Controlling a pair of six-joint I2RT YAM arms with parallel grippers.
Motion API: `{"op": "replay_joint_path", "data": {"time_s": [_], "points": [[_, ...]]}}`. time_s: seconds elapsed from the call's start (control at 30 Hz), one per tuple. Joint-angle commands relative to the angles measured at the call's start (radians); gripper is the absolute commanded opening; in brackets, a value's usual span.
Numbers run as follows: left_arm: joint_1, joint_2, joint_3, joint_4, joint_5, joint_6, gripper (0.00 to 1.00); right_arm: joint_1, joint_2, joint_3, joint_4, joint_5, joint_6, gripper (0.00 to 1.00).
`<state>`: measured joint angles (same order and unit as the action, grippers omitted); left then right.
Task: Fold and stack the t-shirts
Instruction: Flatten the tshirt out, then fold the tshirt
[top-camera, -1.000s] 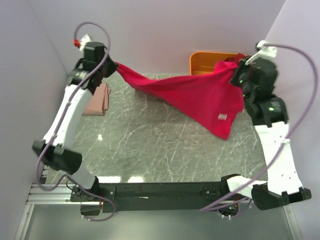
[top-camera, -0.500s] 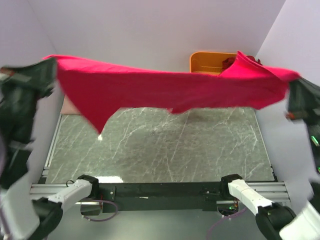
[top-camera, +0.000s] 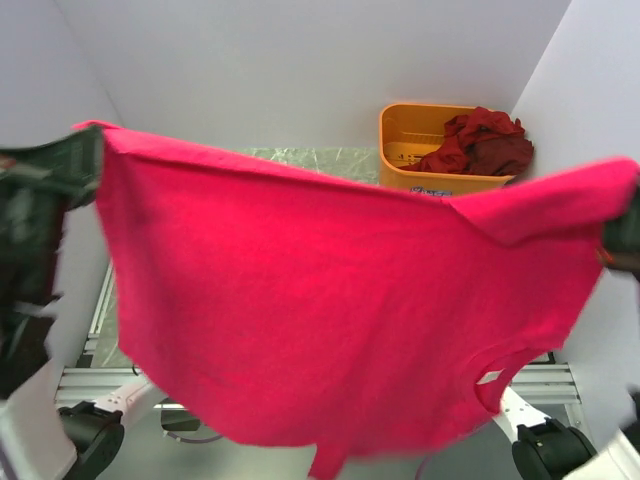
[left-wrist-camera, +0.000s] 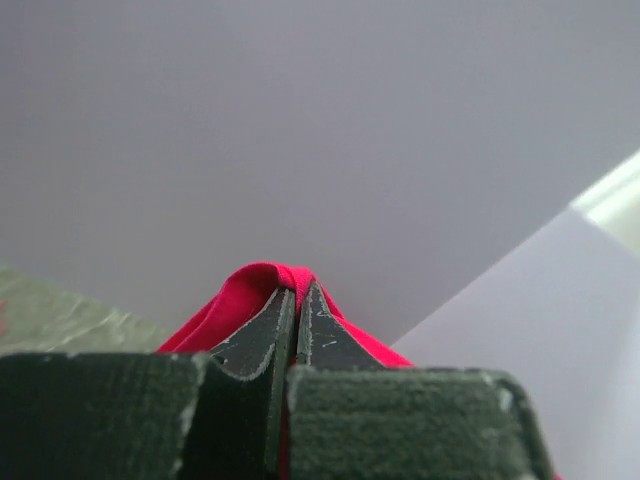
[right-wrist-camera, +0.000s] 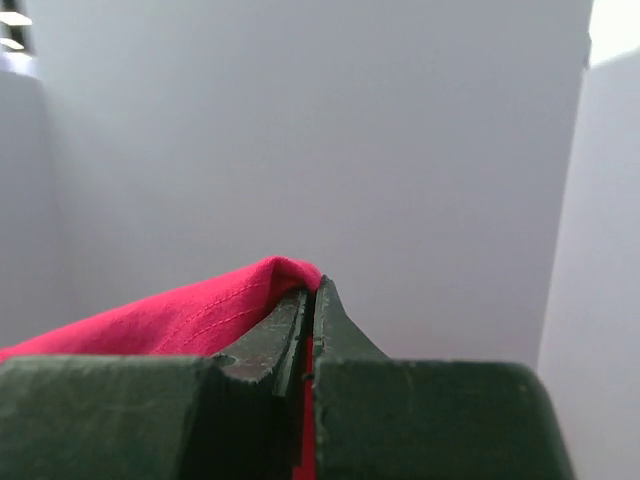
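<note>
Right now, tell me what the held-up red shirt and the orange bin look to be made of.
Bright red t-shirt: soft matte knit cloth, probably cotton. It hangs limp, and the right wrist view shows stitch lines along its edge.
Orange bin: apparently rigid plastic, with smooth, even-coloured, straight moulded walls and a slight sheen.

Bright pinkish-red t-shirt (top-camera: 330, 320) aloft, spread wide and hanging; dark maroon t-shirts (top-camera: 485, 142) crumpled in orange bin (top-camera: 395, 150).

The near t-shirt (top-camera: 320, 300) is plain bright pinkish-red. At far right, the bin (top-camera: 400, 135) is orange, and the shirts (top-camera: 485, 145) in it are dark maroon. The table (top-camera: 300, 157) is grey-green, veined white. The walls (top-camera: 300, 70) are pale lilac.
</note>
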<state>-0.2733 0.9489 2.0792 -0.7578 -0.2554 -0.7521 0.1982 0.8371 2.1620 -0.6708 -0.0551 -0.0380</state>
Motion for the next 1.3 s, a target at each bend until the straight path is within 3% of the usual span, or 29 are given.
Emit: {"op": "replay_joint_path", "data": {"time_s": [0.0,0.13,0.33,0.47,0.53,0.67,0.93,1.27], "points": [[0.005,0.074,-0.143,0.020,-0.088,0.017,0.01,-0.003,0.120,-0.181,0.103,0.150,-0.048,0.00],[0.006,0.164,-0.400,0.058,-0.194,-0.064,0.01,-0.005,0.158,-0.446,0.258,0.212,-0.027,0.00],[0.071,0.362,-0.738,0.265,-0.061,-0.069,0.01,-0.005,0.246,-0.885,0.453,0.113,0.036,0.00],[0.131,0.666,-0.756,0.339,0.051,-0.069,0.01,-0.005,0.455,-1.028,0.530,0.129,0.089,0.00],[0.161,0.820,-0.693,0.348,0.083,-0.070,0.01,-0.005,0.549,-1.009,0.528,0.120,0.099,0.00],[0.174,0.982,-0.594,0.364,0.110,-0.069,0.01,-0.005,0.762,-0.886,0.481,0.144,0.101,0.00],[0.184,1.019,-0.571,0.388,0.139,-0.064,0.01,-0.005,0.768,-0.887,0.478,0.126,0.072,0.00],[0.195,0.832,-0.758,0.411,0.137,-0.070,0.01,0.059,0.447,-1.123,0.367,0.103,0.141,0.00]]}}
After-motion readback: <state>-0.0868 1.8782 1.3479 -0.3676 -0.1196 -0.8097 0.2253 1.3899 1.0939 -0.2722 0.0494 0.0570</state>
